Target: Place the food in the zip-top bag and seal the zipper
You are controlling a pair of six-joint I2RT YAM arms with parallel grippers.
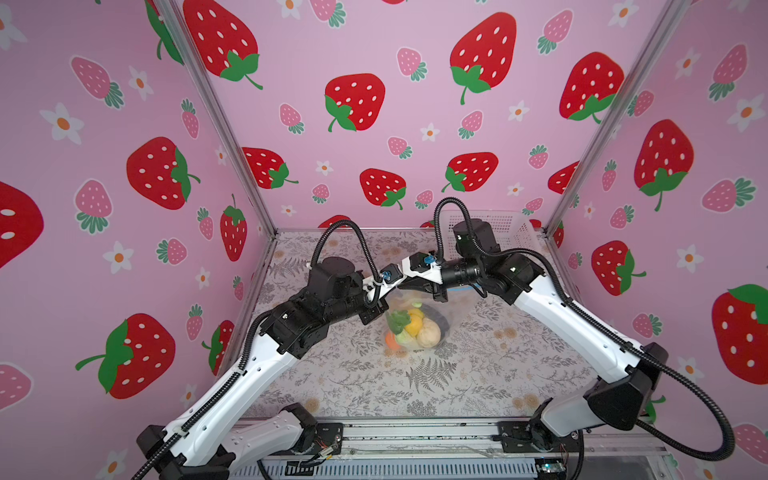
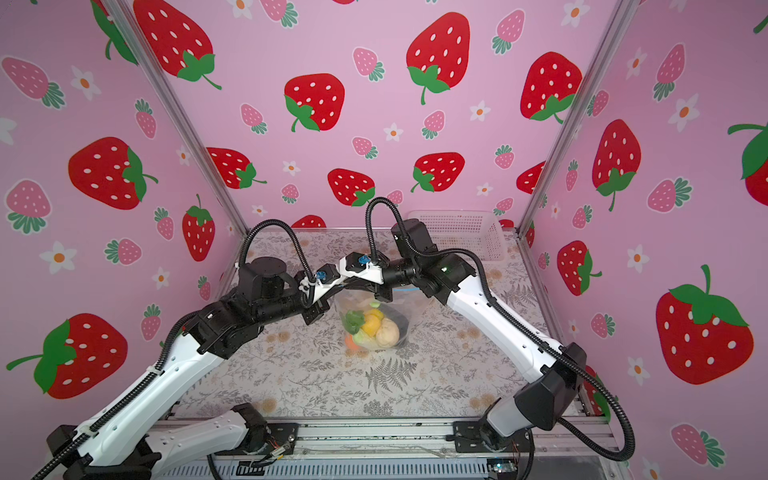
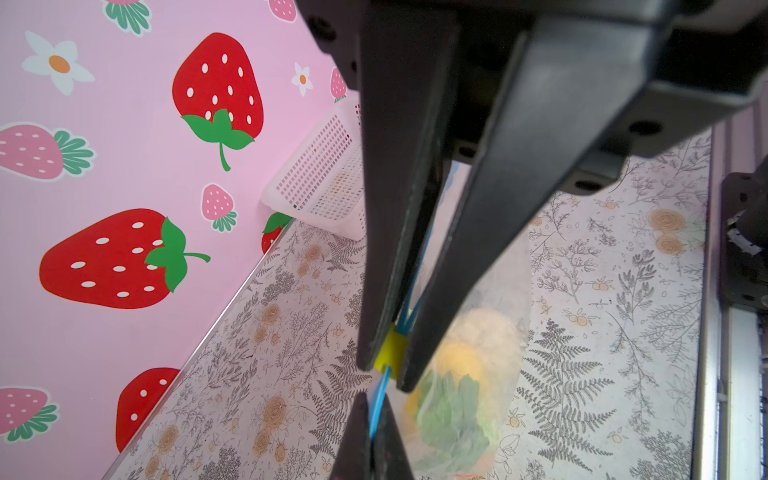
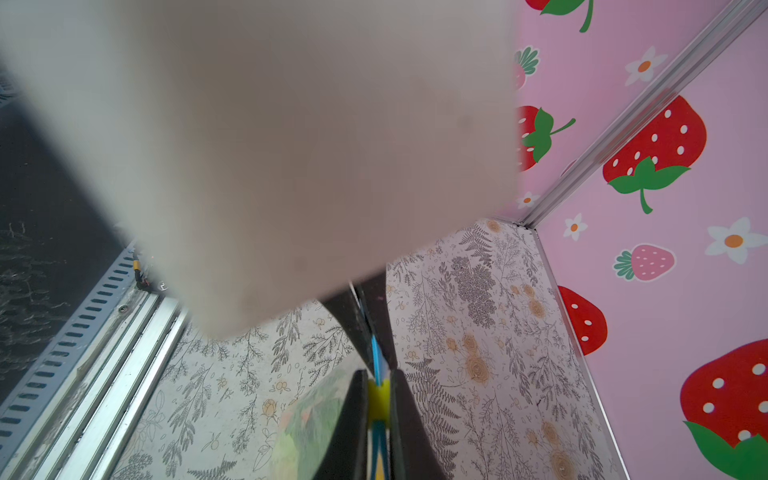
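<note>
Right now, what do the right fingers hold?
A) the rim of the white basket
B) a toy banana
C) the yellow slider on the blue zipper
C: in the left wrist view the right fingers pinch the yellow slider, with the blue zipper running out beyond it.

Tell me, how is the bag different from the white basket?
The bag is clear plastic; the basket is white mesh. The bag sits mid-table with toy food inside; the basket stands in the far right corner. The left gripper and right gripper pinch the bag's zipper; neither touches the basket. Both can hold things.
</note>
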